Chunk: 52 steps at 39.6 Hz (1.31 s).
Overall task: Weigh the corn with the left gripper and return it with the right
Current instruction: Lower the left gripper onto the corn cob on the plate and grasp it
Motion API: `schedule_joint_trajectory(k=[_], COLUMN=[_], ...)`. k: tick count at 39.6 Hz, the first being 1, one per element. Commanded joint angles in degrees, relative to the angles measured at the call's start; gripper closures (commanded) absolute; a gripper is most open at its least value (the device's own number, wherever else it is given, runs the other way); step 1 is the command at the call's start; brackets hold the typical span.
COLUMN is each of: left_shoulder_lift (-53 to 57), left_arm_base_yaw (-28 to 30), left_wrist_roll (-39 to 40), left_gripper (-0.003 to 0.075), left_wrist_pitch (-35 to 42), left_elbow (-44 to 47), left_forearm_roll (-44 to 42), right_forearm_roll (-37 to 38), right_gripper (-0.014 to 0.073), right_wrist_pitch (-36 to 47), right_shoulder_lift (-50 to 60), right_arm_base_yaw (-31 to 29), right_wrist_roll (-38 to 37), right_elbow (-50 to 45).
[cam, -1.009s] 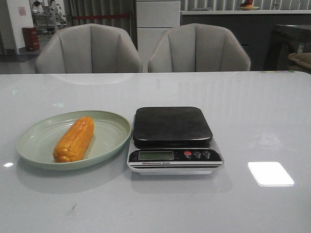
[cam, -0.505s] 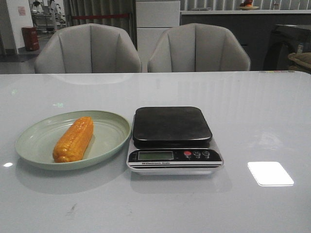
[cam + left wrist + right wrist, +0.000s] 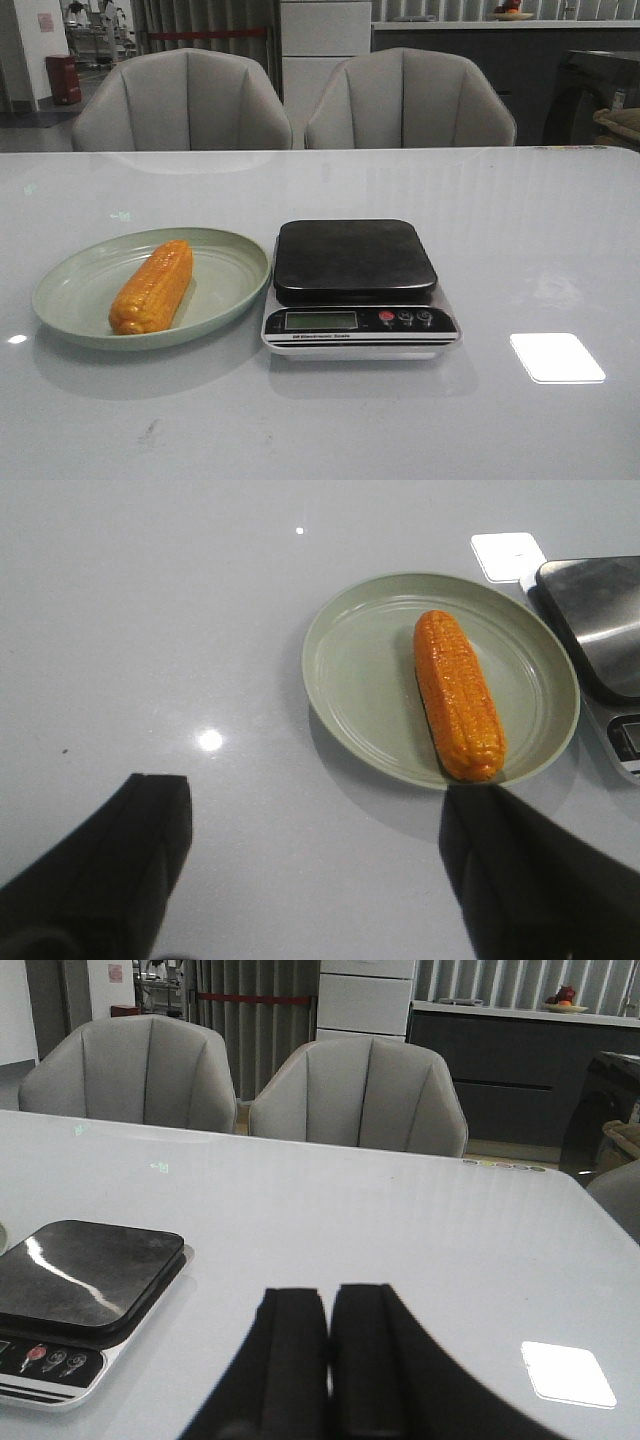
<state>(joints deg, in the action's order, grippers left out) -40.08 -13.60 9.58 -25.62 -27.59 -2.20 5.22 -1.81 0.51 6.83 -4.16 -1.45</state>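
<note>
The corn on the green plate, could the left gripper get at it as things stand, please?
Probably yes: the left gripper is open above bare table, and the corn lies uncovered on the plate, with nothing between them.

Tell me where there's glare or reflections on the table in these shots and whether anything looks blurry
Front view: a bright rectangular glare patch on the glossy table, chair reflections near its far edge; the corn is sharp. Left wrist view: a small round light spot on the table, and the left gripper fingers look dark and soft-edged. Right wrist view: a white streak across the scale platform.

"Electronic Scale" on scale (image 3: 360, 290) front panel
</note>
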Motion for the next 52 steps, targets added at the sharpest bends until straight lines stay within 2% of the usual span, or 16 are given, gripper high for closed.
schedule_joint_trajectory(k=[1, 19, 28, 44, 47, 52], left_shoulder_lift=[-7.02, -36.56, -46.70, -59.55, -60.77, -61.25], left_arm_base_yaw=[-0.50, -9.03, -9.17, -10.32, -10.44, -11.30], left_wrist_roll=[0.31, 0.31, 0.31, 0.31, 0.31, 0.02], left_gripper=[0.0143, 0.0145, 0.0145, 0.0148, 0.0193, 0.0434], left_wrist_pitch=[6.34, 6.21, 6.21, 4.43, 4.29, 3.55], left_elbow=[-4.20, -20.68, -26.47, -31.06, -31.17, -31.89], left_forearm_roll=[2.20, 4.70, 7.62, 11.07, 11.07, 11.19], right_forearm_roll=[0.60, 0.60, 0.60, 0.60, 0.60, 0.60], right_gripper=[0.0428, 0.0428, 0.0428, 0.0428, 0.0428, 0.0428], right_wrist_pitch=[4.08, 4.08, 4.08, 4.08, 4.08, 4.08], right_shoulder_lift=[1.15, 1.15, 1.15, 1.15, 1.15, 1.15], right_arm_base_yaw=[-0.06, -0.06, -0.06, -0.06, -0.06, -0.06], right_wrist_roll=[0.36, 0.36, 0.36, 0.36, 0.36, 0.36], right_elbow=[-0.59, -0.59, -0.59, -0.59, -0.59, -0.59])
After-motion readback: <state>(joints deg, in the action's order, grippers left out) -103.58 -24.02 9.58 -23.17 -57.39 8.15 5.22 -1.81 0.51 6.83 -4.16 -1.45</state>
